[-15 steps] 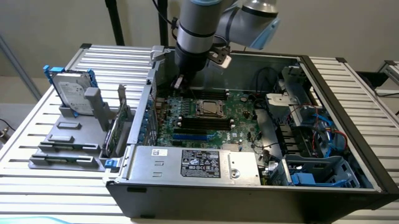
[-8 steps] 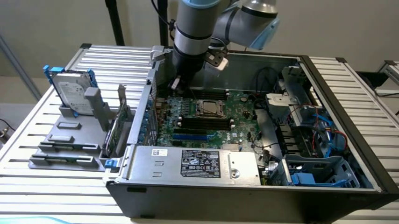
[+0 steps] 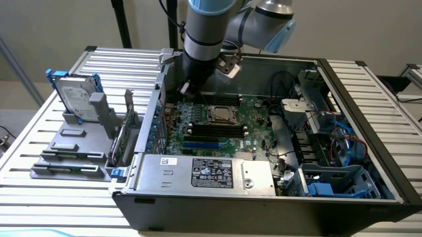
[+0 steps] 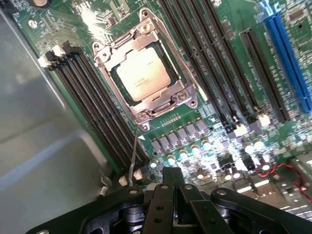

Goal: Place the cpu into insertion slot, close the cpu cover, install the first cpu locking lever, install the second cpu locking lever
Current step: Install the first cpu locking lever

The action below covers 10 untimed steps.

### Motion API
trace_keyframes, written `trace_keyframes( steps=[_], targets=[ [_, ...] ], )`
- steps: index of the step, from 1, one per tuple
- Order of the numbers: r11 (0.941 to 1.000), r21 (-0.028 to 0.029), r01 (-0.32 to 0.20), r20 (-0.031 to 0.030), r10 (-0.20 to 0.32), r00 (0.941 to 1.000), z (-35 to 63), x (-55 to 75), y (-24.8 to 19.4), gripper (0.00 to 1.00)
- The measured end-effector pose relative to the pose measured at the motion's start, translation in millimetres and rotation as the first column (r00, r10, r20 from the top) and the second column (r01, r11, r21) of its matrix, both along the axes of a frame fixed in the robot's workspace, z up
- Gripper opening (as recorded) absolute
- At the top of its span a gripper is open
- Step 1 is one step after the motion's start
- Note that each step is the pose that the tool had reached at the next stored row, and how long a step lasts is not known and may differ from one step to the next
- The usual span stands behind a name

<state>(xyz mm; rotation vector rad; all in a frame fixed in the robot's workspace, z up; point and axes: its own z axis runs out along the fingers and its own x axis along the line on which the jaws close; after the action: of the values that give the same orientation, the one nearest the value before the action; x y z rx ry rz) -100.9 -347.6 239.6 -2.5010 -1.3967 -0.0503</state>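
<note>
The cpu [image 4: 144, 73], a pale tan-silver square, lies in the insertion slot [image 4: 117, 80] on the green board. The silvery cpu cover [image 4: 158, 100] lies down around it, and the chip shows through its window. A thin metal lever rod [image 4: 133, 156] runs from the socket's corner toward my gripper [image 4: 171, 171]. The gripper's dark fingers are shut together with nothing between them, and they hover apart from the socket. In the exterior view the gripper [image 3: 187, 89] hangs over the board's back corner, to the exterior view's left of the socket [image 3: 221, 114].
Long black memory slots [image 4: 97, 107] flank the socket on both sides, and blue expansion slots [image 4: 287, 58] lie beyond. The grey case wall [image 4: 39, 136] is close beside the gripper. A power supply box [image 3: 204, 173] fills the case's front. A hard drive [image 3: 76, 98] stands outside on the slatted table.
</note>
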Motion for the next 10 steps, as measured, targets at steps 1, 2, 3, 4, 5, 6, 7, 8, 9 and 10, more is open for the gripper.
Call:
trace_keyframes(
  steps=[1, 2, 3, 4, 5, 6, 7, 8, 9, 10],
  targets=[
    [0.9999, 0.0125, 0.01, -0.0001, -0.01, 0.9999, -0.2, 0.0, 0.0, 0.11],
    [0.9995, 0.0251, 0.02, -0.0003, -0.02, 0.9998, -0.5, 0.0, 0.0, 0.11],
    [0.9989, 0.0368, 0.029, -0.0006, -0.029, 0.9996, -0.7, 0.0, 0.0, 0.11],
    [0.998, 0.0504, 0.039, -0.0011, -0.039, 0.9993, -0.9, 0.0, 0.0, 0.11],
    [0.9969, 0.0634, 0.048, -0.0016, -0.048, 0.9989, -1.1, 0.0, 0.0, 0.11],
    [0.9955, 0.0767, 0.056, -0.0023, -0.056, 0.9984, -1.2, 0.0, 0.0, 0.11],
    [0.9939, 0.09, 0.064, -0.0031, -0.064, 0.9979, -1.4, 0.0, 0.0, 0.11],
    [0.9919, 0.1038, 0.073, -0.004, -0.072, 0.9974, -1.5, 0.0, 0.0, 0.11],
    [0.9898, 0.1179, 0.08, -0.0052, -0.08, 0.9968, -1.5, -0.1, 0.0, 0.11],
    [0.9875, 0.1318, 0.087, -0.0063, -0.087, 0.9962, -1.5, -0.4, 0.0, 0.11]
  ],
)
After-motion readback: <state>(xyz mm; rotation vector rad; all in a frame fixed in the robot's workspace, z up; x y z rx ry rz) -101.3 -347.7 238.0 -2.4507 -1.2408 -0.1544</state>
